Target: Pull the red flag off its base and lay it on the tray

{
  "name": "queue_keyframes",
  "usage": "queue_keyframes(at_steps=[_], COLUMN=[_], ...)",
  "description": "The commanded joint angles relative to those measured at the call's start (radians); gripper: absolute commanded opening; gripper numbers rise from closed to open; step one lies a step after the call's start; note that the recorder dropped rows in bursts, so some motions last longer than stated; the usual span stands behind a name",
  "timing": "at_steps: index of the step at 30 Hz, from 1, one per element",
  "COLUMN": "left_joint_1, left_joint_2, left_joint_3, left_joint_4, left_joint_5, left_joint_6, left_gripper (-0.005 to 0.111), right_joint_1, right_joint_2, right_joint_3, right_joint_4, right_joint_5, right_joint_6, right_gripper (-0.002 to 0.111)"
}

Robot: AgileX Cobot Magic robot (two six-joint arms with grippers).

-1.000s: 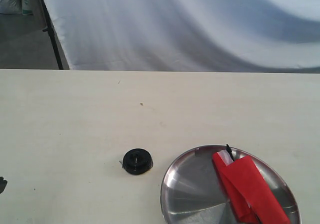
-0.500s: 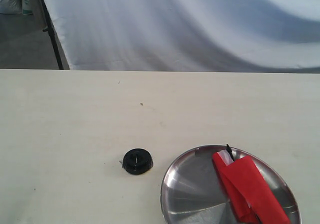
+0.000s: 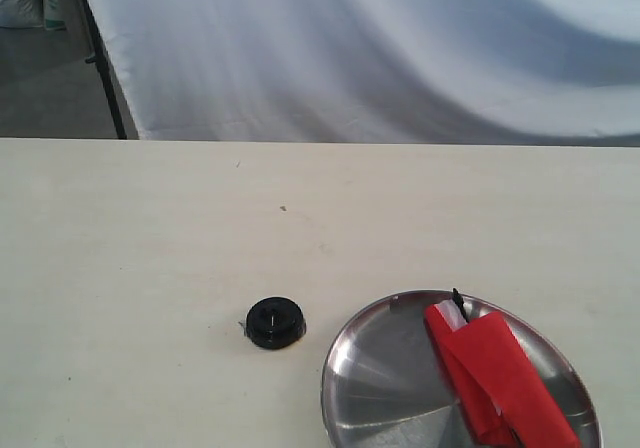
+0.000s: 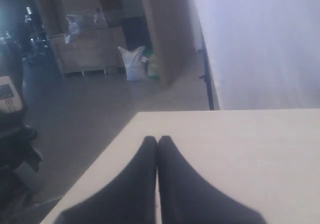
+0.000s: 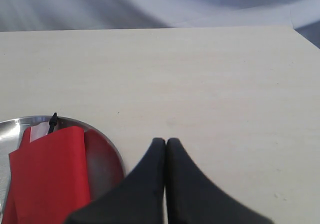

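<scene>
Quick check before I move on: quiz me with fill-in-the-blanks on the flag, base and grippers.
The red flag lies in the ____.
The small black ____ sits on the table, apart from the tray.
The left gripper and right gripper are both ____, holding nothing.
Missing words: tray; base; shut.

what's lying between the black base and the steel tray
Nothing. In the exterior view, only a strip of bare table separates the base from the tray.
</scene>
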Motion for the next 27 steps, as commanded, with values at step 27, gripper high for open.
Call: queue_keyframes(at_steps=[27], left_joint_1=[0.005], left_joint_2=[-0.006], left_joint_3=[0.006], left_joint_4=[-0.696], left_joint_5=[0.007], left_joint_6=[0.002], left_gripper=[0.0], right_joint_1=[-0.003], right_joint_2=[-0.004], right_joint_3=[-0.003], right_joint_4=[-0.003], right_joint_5=[-0.01], right_joint_6=[-0.003], right_gripper=[0.0])
